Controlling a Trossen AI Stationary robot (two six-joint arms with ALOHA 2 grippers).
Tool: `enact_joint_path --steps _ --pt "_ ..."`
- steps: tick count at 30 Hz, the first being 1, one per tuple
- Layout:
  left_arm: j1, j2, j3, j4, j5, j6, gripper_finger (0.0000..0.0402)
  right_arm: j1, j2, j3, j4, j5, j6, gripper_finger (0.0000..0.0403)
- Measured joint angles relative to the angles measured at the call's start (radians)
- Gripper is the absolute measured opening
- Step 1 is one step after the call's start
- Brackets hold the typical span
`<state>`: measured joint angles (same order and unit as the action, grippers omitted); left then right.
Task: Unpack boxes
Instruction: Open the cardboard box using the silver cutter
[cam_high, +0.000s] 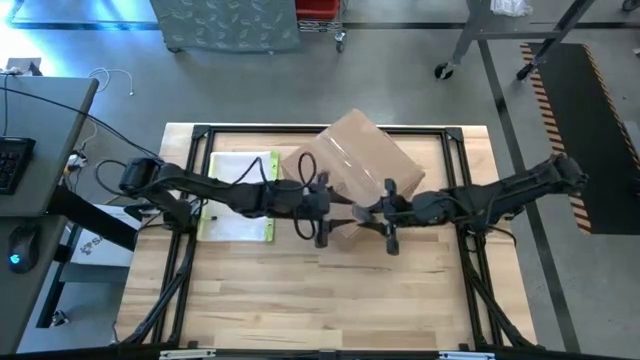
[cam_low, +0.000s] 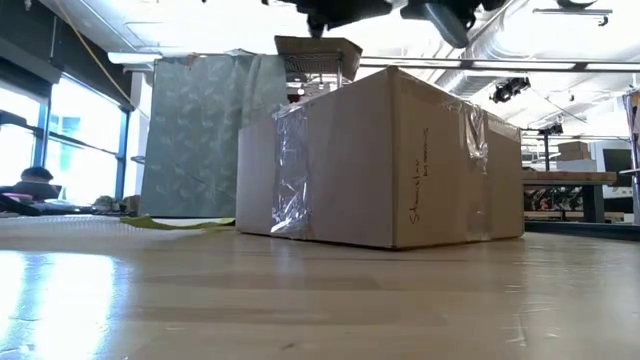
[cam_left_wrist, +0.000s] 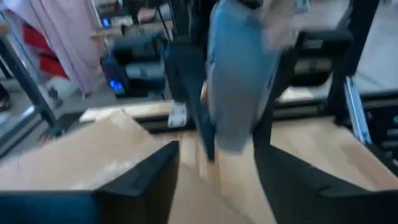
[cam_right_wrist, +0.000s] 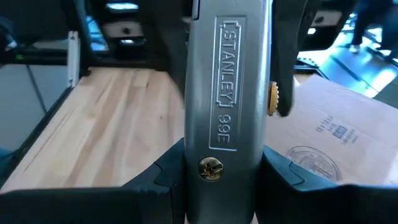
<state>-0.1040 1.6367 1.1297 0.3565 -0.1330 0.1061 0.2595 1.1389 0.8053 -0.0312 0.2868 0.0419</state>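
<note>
Sealed cardboard carton (cam_high: 350, 165) sat upper centre on the worktop (cam_high: 330, 300). Right claw (cam_high: 388, 215) clamped a Stanley utility knife (cam_right_wrist: 221, 93), presumably for slitting tape; left claw (cam_high: 320, 212), jaws parted, faced it.

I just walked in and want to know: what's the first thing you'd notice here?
The big brown cardboard box, sealed with shiny clear tape, sits at the back middle of the wooden table. Right above its front edge, the right end effector grips a silver Stanley utility knife, facing the left end effector.
</note>
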Motion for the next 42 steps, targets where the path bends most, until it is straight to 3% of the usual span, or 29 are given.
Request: enact_joint_path --steps 4,8,12,19,23,30,34,37,42 --pt "0.005 0.043 0.000 0.147 -0.006 -0.004 0.0240 -0.001 0.003 -0.010 0.023 0.044 0.002 0.0109" --pt "0.013 0.062 0.000 0.211 0.026 0.010 0.0239 -0.001 0.004 -0.013 0.027 0.054 0.003 0.0109" --pt "0.013 0.066 0.000 0.218 0.033 0.017 0.0208 -0.001 0.004 -0.013 0.026 0.046 0.005 0.0109" --pt "0.014 0.066 0.000 0.221 0.102 0.056 0.0110 0.000 0.004 -0.013 0.023 0.039 -0.003 0.0109" --pt "0.014 0.066 -0.001 0.227 0.110 0.056 0.0110 -0.002 0.003 -0.012 0.012 0.038 -0.003 0.0109" --pt "0.013 0.057 -0.002 0.229 0.053 0.022 0.0110 -0.003 -0.020 -0.001 -0.135 0.117 -0.059 0.0198" --pt "0.013 0.031 -0.002 0.213 0.030 0.006 0.0110 0.009 -0.056 -0.016 -0.193 0.161 0.007 0.0210" --pt "0.011 0.012 -0.018 0.218 0.040 -0.002 0.0110 0.058 -0.065 -0.123 -0.016 0.224 -0.009 0.0209" --pt "0.012 -0.013 -0.084 0.321 0.042 -0.056 0.0110 0.115 -0.053 -0.307 0.487 0.315 -0.094 0.0209"
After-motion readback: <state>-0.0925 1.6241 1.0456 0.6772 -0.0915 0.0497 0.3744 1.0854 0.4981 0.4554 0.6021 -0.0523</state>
